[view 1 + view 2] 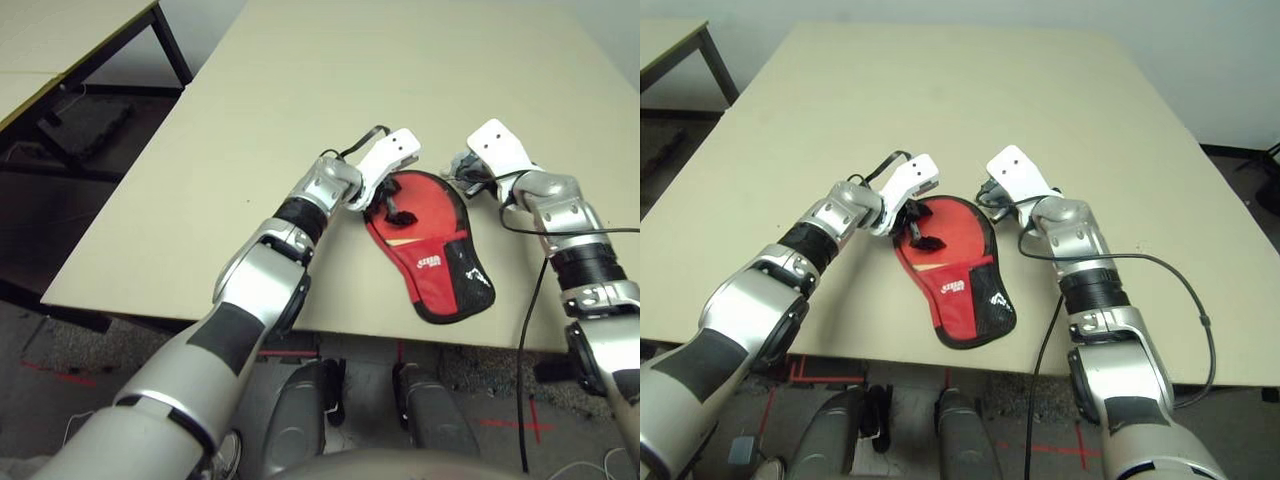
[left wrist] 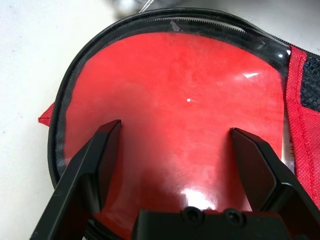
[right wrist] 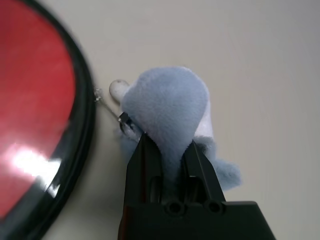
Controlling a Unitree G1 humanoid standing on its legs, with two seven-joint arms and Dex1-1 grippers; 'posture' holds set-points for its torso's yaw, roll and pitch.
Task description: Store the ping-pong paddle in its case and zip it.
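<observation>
On the left, my left end effector (image 2: 177, 127) stands wide open over the round part of the case (image 1: 957, 305), gripping nothing; I judge it's there to steady or press the cover. The case lies on the counter (image 1: 250, 130), narrow end toward me, and the paddle (image 2: 175, 85) is inside, its red face visible through the clear front. The black zipper edge (image 2: 210, 24) curves round the head. On the right, just beside that edge, my right end effector (image 3: 172, 150) is closed on a fluffy blue-grey charm (image 3: 167, 100), which a small metal link (image 3: 112, 109) seems to join to the zipper. So the charm probably serves as a pull handle, with the next pull following the rim. My open left fingers could get in its way, and the soft charm might slip.
</observation>
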